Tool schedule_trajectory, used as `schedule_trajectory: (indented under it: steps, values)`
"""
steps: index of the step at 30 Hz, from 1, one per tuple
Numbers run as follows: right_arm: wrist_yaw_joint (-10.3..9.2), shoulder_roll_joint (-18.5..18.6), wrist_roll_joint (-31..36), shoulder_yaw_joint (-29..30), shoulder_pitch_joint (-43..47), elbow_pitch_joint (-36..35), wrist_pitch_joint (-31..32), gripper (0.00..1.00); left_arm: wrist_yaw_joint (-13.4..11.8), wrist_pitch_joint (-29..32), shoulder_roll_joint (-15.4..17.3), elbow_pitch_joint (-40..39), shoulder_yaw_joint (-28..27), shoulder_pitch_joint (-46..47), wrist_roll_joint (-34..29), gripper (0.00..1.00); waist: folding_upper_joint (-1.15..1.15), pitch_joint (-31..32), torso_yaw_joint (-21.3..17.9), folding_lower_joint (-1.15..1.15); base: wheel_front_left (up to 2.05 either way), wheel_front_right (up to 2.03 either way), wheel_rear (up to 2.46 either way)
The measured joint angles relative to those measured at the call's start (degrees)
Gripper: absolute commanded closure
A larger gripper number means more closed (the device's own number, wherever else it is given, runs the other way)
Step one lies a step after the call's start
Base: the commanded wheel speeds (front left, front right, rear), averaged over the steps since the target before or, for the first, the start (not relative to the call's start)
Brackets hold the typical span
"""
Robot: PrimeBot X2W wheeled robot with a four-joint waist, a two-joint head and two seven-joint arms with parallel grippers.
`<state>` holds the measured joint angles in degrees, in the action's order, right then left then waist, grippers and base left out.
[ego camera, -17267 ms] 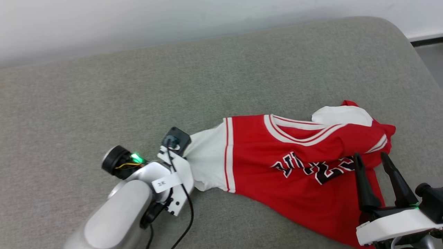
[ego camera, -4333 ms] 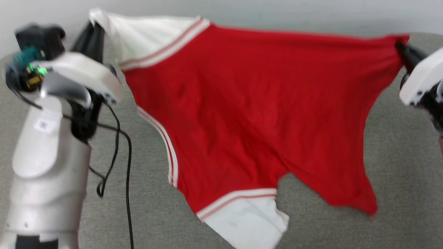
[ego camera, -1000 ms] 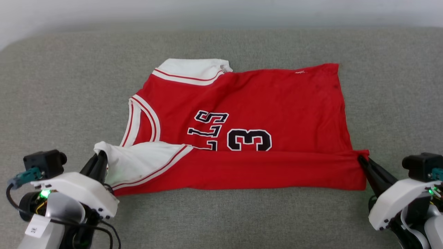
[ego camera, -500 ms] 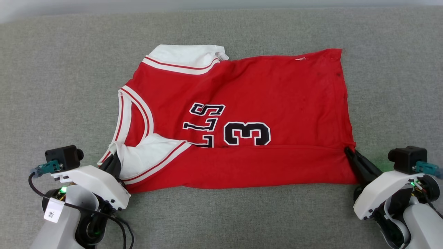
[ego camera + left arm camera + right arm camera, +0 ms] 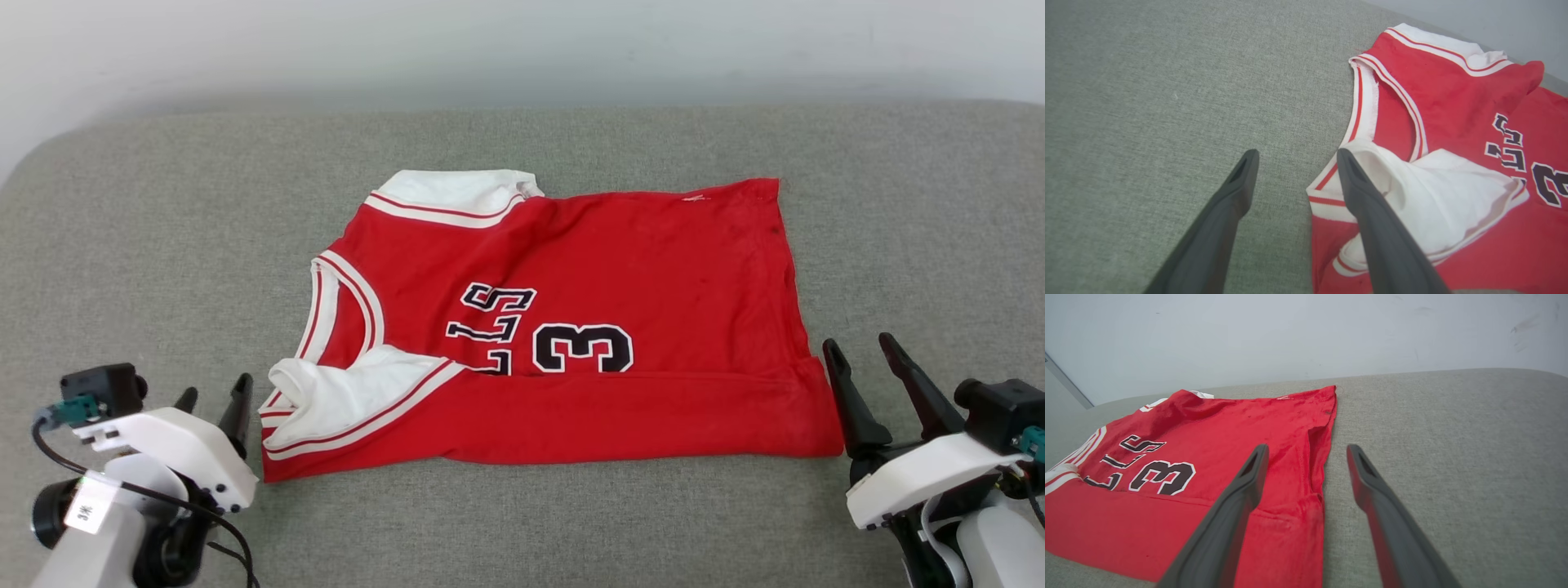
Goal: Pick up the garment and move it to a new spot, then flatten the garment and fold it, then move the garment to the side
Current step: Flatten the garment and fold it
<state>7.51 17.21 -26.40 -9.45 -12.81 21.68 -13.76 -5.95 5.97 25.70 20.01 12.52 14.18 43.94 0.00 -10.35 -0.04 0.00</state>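
The garment, a red jersey with white sleeves and dark white-outlined lettering, lies on the grey cushion with its near edge folded over the lettering. A white sleeve rests on that fold at the near left. My left gripper stands open just left of the collar corner, holding nothing; in the left wrist view the garment lies to the right of its fingers. My right gripper stands open beside the near right corner, empty; in the right wrist view the garment spreads to the left, its hem edge between the fingers.
The grey cushion stretches wide on both sides of the jersey. A pale wall runs along its far edge. The cushion's corner rounds off at the far left.
Both grippers have let go of the garment's near corners, opened and drawn back a little. The folded near edge now lies loose on the cushion. The head camera has shifted.
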Motion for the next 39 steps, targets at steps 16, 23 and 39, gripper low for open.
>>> schedule_trajectory:
  steps: [16,23,39]
  values:
    - [0.00,-6.0,4.8,5.9,5.8,-10.2,5.8,0.00,-1.4,30.0,8.8,-14.2,0.3,-3.3,12.1,0.00,0.00,0.6,-1.3,0.00,0.00,0.00,0.00]
    - [0.00,-6.1,3.9,5.9,5.2,-10.3,7.0,0.00,-2.2,31.2,7.3,-13.8,2.2,-2.4,11.9,0.00,0.00,-2.5,-2.1,0.00,0.00,0.00,0.00]
    - [0.00,-4.6,0.7,7.0,5.3,-10.1,9.6,0.00,0.5,29.5,4.6,-8.7,3.4,-0.5,12.7,1.00,0.00,-4.5,-3.4,0.00,0.00,0.00,0.00]
